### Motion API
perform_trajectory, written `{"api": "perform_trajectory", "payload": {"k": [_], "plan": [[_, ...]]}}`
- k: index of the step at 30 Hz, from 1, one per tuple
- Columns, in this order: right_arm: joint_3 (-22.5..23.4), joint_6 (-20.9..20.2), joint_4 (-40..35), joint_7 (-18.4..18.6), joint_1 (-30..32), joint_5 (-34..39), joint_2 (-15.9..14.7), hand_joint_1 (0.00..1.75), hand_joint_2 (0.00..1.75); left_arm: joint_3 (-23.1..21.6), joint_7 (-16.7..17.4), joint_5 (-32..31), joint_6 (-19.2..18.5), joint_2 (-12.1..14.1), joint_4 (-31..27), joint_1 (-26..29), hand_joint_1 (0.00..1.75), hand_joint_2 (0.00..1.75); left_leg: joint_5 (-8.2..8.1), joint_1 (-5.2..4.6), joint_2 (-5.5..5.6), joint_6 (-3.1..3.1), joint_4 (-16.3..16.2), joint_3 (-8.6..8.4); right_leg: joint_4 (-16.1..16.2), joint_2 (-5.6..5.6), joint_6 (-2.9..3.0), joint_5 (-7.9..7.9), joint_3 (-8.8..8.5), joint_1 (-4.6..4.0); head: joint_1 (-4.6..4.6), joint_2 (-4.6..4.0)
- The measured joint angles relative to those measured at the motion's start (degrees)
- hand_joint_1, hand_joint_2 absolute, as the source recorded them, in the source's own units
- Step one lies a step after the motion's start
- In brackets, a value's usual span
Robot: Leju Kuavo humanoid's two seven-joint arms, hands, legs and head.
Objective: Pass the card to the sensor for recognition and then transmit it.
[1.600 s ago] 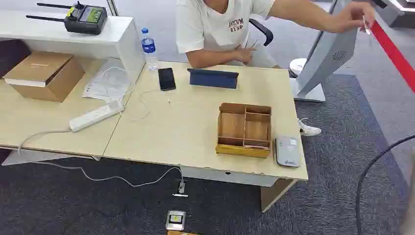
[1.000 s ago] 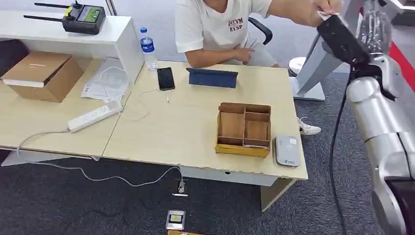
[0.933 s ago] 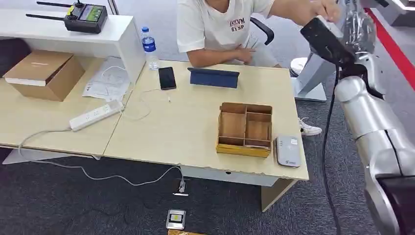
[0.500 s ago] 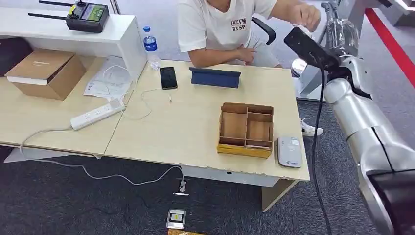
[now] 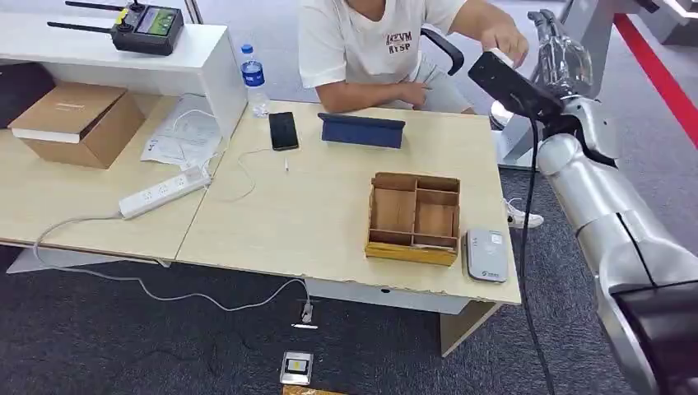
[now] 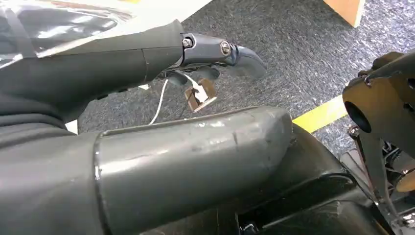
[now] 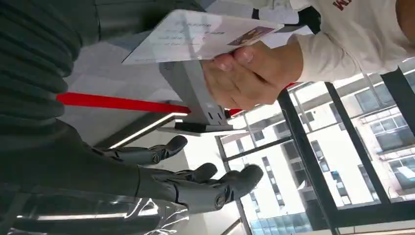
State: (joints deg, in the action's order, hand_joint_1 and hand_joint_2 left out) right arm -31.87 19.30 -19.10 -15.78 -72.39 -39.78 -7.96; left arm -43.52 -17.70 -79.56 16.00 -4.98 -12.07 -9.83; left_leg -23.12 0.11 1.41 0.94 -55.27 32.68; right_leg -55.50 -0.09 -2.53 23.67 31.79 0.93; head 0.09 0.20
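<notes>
The step in hand looked like the handover: a person (image 5: 374, 41) across the worktop (image 5: 329, 214) held the card (image 7: 195, 34) just beside the raised right hand (image 7: 195, 181), whose fingers were spread and held nothing. Next, that hand needed to close on the card's free edge. The card lay flat, its long axis running toward the hand. The left hand (image 6: 161, 58) held nothing.

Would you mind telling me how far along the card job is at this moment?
Nothing looks finished yet. In hand: a person's hand offers the card above the open right hand, which has not gripped it. Left: take the card, present it to the sensor on the table, then pass it on.
</notes>
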Motion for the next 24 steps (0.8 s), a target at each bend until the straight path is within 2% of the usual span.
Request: {"api": "perform_trajectory", "payload": {"k": [24], "plan": [[-0.1, -0.8, 0.8, -0.5, 0.2, 0.6, 1.3, 1.75, 1.75, 0.0, 1.1, 0.8, 0.0, 0.0, -0.2, 0.3, 0.00, 0.00, 0.00, 0.02, -0.03, 0.00, 0.0, 0.00, 0.0, 0.01, 0.01, 0.00, 0.03, -0.02, 0.00, -0.02]]}}
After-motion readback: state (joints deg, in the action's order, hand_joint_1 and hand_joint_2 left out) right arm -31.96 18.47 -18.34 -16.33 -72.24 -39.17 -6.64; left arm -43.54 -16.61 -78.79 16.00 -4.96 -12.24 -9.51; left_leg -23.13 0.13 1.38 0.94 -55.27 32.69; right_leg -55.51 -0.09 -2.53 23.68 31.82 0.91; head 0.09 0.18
